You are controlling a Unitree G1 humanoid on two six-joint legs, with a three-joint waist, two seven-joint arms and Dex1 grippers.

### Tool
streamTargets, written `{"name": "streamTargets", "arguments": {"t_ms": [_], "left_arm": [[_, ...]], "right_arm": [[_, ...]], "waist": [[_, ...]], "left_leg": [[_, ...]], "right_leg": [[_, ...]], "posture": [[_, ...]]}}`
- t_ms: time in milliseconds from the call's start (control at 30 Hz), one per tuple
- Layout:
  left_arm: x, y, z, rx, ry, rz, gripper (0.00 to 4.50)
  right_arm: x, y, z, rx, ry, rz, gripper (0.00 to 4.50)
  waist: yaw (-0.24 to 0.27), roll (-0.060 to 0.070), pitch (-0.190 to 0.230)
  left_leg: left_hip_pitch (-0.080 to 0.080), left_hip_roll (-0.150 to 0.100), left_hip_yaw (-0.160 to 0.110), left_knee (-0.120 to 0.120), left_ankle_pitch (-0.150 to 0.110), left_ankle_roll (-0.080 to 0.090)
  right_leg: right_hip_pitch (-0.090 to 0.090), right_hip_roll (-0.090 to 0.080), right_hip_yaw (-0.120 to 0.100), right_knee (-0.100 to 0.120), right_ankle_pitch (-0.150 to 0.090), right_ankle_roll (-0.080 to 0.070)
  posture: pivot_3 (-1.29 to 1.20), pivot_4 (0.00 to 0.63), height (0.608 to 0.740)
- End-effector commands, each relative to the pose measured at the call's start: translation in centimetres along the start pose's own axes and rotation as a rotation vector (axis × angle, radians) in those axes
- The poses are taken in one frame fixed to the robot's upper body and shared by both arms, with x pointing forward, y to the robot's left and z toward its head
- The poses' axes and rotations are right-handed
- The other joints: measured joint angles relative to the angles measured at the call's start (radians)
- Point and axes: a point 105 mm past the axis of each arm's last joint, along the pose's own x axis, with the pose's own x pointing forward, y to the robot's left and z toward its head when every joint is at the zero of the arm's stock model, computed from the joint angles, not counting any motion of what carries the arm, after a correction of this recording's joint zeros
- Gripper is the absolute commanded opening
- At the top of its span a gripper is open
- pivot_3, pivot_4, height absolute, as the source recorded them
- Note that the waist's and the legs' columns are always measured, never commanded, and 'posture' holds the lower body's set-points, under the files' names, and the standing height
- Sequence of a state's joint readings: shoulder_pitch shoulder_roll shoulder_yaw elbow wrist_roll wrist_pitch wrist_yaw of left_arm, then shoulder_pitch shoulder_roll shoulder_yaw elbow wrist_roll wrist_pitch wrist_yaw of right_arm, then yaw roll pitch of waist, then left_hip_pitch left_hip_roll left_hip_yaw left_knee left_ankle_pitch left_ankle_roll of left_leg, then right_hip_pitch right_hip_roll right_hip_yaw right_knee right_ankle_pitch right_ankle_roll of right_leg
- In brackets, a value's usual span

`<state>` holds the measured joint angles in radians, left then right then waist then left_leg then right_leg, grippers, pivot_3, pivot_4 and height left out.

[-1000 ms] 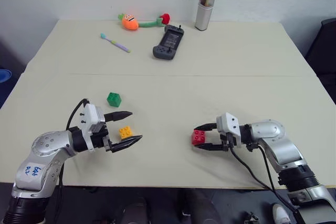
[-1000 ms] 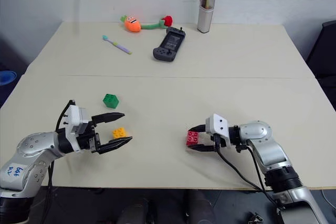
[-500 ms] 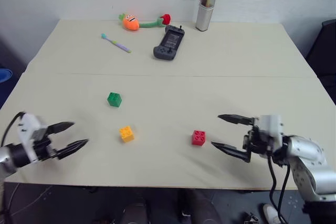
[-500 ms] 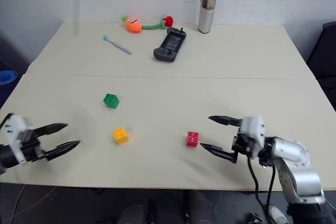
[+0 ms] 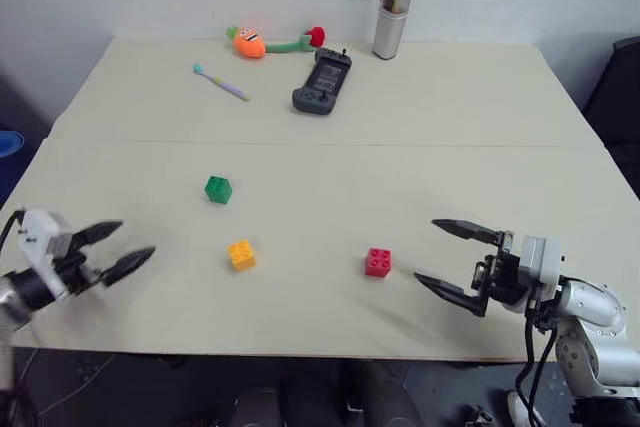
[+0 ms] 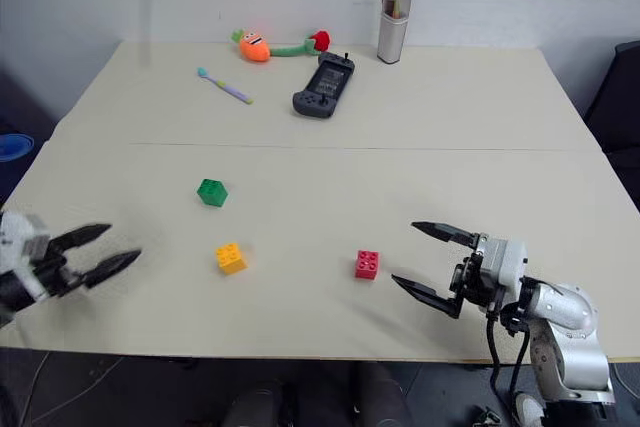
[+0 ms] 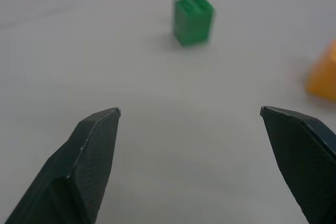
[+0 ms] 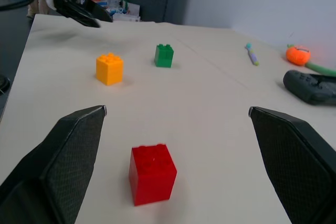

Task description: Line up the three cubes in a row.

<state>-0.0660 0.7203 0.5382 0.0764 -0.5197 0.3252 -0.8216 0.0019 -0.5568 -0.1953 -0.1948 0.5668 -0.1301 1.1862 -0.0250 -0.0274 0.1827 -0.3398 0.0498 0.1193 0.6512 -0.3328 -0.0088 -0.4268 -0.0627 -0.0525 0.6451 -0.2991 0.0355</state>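
Three studded cubes lie on the cream table (image 5: 330, 147). The green cube (image 5: 218, 189) sits left of centre, the yellow-orange cube (image 5: 241, 254) nearer the front edge, and the red cube (image 5: 378, 262) to its right. My left gripper (image 5: 115, 248) hovers open at the table's front left corner, well left of the yellow-orange cube, holding nothing. My right gripper (image 5: 447, 261) stands open and empty just right of the red cube, apart from it. The right wrist view shows the red cube (image 8: 152, 173) lying between and ahead of the fingers.
At the back of the table lie an orange plush carrot (image 5: 247, 41), a toothbrush (image 5: 219, 81), a black game controller (image 5: 322, 81) and a tall clear toothbrush case (image 5: 393, 6). A seam (image 5: 400, 144) crosses the table's middle.
My right gripper opened, let go of the red cube and pulled back to the right. My left gripper drew away from the yellow-orange cube to the table's left corner.
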Motion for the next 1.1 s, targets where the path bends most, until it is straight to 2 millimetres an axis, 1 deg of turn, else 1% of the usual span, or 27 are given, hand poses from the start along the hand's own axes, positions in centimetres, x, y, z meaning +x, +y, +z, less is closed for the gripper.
{"name": "streamTargets", "arguments": {"t_ms": [33, 133, 167, 233, 300, 367, 500, 600, 633, 667, 733, 767, 833, 867, 967, 1000, 1033, 1067, 1100], "left_arm": [[3.1, -1.7, 2.7, -0.084, -0.115, 0.077, 4.5], [5.6, -3.1, 3.1, -0.158, -0.169, 0.126, 4.5], [6.3, -3.6, 3.0, -0.175, -0.165, 0.135, 4.5], [8.0, -4.6, 2.1, -0.158, -0.112, 0.159, 4.5], [9.5, -3.8, 0.7, -0.149, -0.082, 0.286, 4.5], [10.8, -4.1, -0.1, -0.142, -0.076, 0.314, 4.5], [13.0, -5.1, -1.1, -0.141, -0.057, 0.301, 4.5], [13.7, -5.4, -1.4, -0.146, -0.051, 0.28, 4.5], [13.7, -5.3, -1.5, -0.12, -0.044, 0.281, 4.5], [13.7, -5.4, -1.5, -0.117, -0.045, 0.27, 4.12], [13.6, -5.3, -1.5, -0.102, -0.04, 0.273, 3.7], [13.5, -5.3, -1.5, -0.1, -0.038, 0.272, 3.37], [13.1, -5.1, -1.5, -0.071, -0.017, 0.277, 2.87], [13.0, -5.0, -1.5, -0.064, -0.012, 0.276, 2.52], [12.1, -4.3, -1.1, -0.04, 0.001, 0.261, 1.66], [12.0, -4.1, -0.6, -0.032, -0.015, 0.236, 1.52], [12.0, -4.2, 0.4, -0.021, -0.052, 0.191, 1.52], [12.0, -4.4, 1.8, -0.014, -0.102, 0.128, 1.52], [12.0, -5.1, 3.5, -0.007, -0.154, 0.031, 1.52]], "right_arm": [[1.3, -0.1, 2.0, -0.041, -0.083, 0.003, 4.46], [2.1, -0.6, 3.1, -0.066, -0.145, -0.031, 4.46], [2.5, -0.8, 3.4, -0.068, -0.162, -0.044, 4.46], [3.2, -0.9, 3.8, -0.069, -0.185, -0.05, 4.46], [4.1, -0.8, 4.2, -0.073, -0.204, -0.04, 4.46], [4.3, -0.8, 4.3, -0.074, -0.206, -0.036, 4.46], [4.4, -0.7, 4.4, -0.085, -0.199, -0.037, 4.46], [4.4, -0.8, 4.4, -0.091, -0.194, -0.046, 4.46], [4.3, -0.8, 4.4, -0.091, -0.192, -0.048, 4.46], [4.3, -0.7, 4.4, -0.092, -0.191, -0.049, 4.5], [4.2, -0.7, 4.4, -0.092, -0.188, -0.053, 4.5], [4.2, -0.6, 4.3, -0.092, -0.186, -0.055, 4.5], [4.1, -0.5, 4.2, -0.093, -0.182, -0.063, 4.5], [4.1, -0.5, 4.2, -0.093, -0.182, -0.065, 4.5], [4.1, -0.4, 4.1, -0.095, -0.181, -0.071, 4.5], [4.1, -0.4, 4.1, -0.096, -0.181, -0.072, 4.5], [4.1, -0.4, 4.1, -0.096, -0.18, -0.074, 4.5], [4.0, -0.4, 4.0, -0.097, -0.179, -0.074, 4.5], [4.0, -0.5, 4.0, -0.098, -0.177, -0.072, 4.5]], "waist": [[0.002, -0.001, 0.0], [-0.001, -0.001, 0.0], [-0.002, -0.001, 0.0], [-0.004, -0.001, 0.0], [-0.002, -0.001, 0.0], [0.0, -0.001, 0.0], [0.003, -0.001, 0.0], [0.004, -0.001, 0.0], [0.003, -0.001, 0.0], [0.002, -0.001, 0.0], [0.001, -0.001, 0.0], [0.001, -0.001, 0.0], [0.001, -0.001, 0.0], [0.0, -0.001, 0.0], [0.0, -0.001, 0.0], [0.0, -0.001, 0.0], [0.0, -0.001, 0.0], [0.0, -0.002, 0.0], [0.0, -0.002, 0.0]], "left_leg": [[0.0, 0.0, 0.0, 0.0, 0.0, 0.0], [0.0, -0.001, 0.0, 0.001, 0.003, -0.005], [0.0, -0.001, 0.001, 0.001, 0.003, -0.005], [0.0, -0.001, 0.001, 0.001, 0.003, -0.006], [0.001, -0.001, 0.001, 0.001, 0.004, -0.007], [0.001, -0.001, 0.001, 0.001, 0.004, -0.007], [0.0, -0.001, 0.001, 0.001, 0.004, -0.007], [-0.001, -0.001, 0.001, 0.002, 0.004, -0.006], [0.0, -0.001, 0.001, 0.002, 0.004, -0.006], [0.0, -0.001, 0.001, 0.002, 0.004, -0.006], [0.0, -0.001, 0.001, 0.002, 0.004, -0.007], [0.0, -0.001, 0.001, 0.002, 0.004, -0.007], [0.0, -0.001, 0.001, 0.002, 0.004, -0.007], [0.0, -0.001, 0.001, 0.002, 0.004, -0.007], [0.0, -0.001, 0.001, 0.001, 0.004, -0.007], [0.0, -0.001, 0.001, 0.001, 0.004, -0.007], [0.0, -0.001, 0.001, 0.002, 0.004, -0.007], [0.0, -0.001, 0.001, 0.002, 0.004, -0.007], [0.0, -0.001, 0.001, 0.002, 0.004, -0.007]], "right_leg": [[0.0, 0.0, 0.0, 0.0, 0.0, 0.001], [0.0, 0.0, 0.0, 0.0, 0.001, 0.001], [0.0, 0.0, 0.001, -0.001, 0.001, 0.001], [0.0, 0.001, 0.001, 0.0, 0.001, 0.001], [0.0, 0.002, 0.001, 0.0, 0.001, 0.001], [0.0, 0.002, 0.001, 0.001, 0.001, 0.001], [0.0, 0.002, 0.0, 0.0, 0.001, 0.001], [0.0, 0.002, 0.0, -0.001, 0.001, 0.001], [0.0, 0.002, 0.0, 0.0, 0.001, 0.001], [0.0, 0.002, 0.0, 0.0, 0.001, 0.001], [0.0, 0.002, 0.0, 0.0, 0.001, 0.001], [0.0, 0.002, 0.0, 0.0, 0.001, 0.001], [0.0, 0.002, 0.0, 0.0, 0.001, 0.001], [0.0, 0.002, 0.0, 0.0, 0.001, 0.001], [0.0, 0.002, 0.0, 0.0, 0.001, 0.001], [0.0, 0.002, 0.0, 0.0, 0.001, 0.001], [0.0, 0.002, 0.0, 0.0, 0.001, 0.001], [0.0, 0.002, 0.0, 0.0, 0.001, 0.001], [0.0, 0.002, 0.0, 0.0, 0.001, 0.001]], "posture": [[0.0, 0.15, 0.74], [0.0, 0.15, 0.74], [0.0, 0.15, 0.74], [0.0, 0.15, 0.74], [0.0, 0.15, 0.74], [0.0, 0.15, 0.74], [0.0, 0.15, 0.74], [0.0, 0.15, 0.74], [0.0, 0.15, 0.74], [0.0, 0.15, 0.74], [0.0, 0.15, 0.74], [0.0, 0.15, 0.74], [0.0, 0.15, 0.74], [0.0, 0.15, 0.74], [0.0, 0.15, 0.74], [0.0, 0.15, 0.74], [0.0, 0.15, 0.74], [0.0, 0.15, 0.74], [0.0, 0.15, 0.74]]}}
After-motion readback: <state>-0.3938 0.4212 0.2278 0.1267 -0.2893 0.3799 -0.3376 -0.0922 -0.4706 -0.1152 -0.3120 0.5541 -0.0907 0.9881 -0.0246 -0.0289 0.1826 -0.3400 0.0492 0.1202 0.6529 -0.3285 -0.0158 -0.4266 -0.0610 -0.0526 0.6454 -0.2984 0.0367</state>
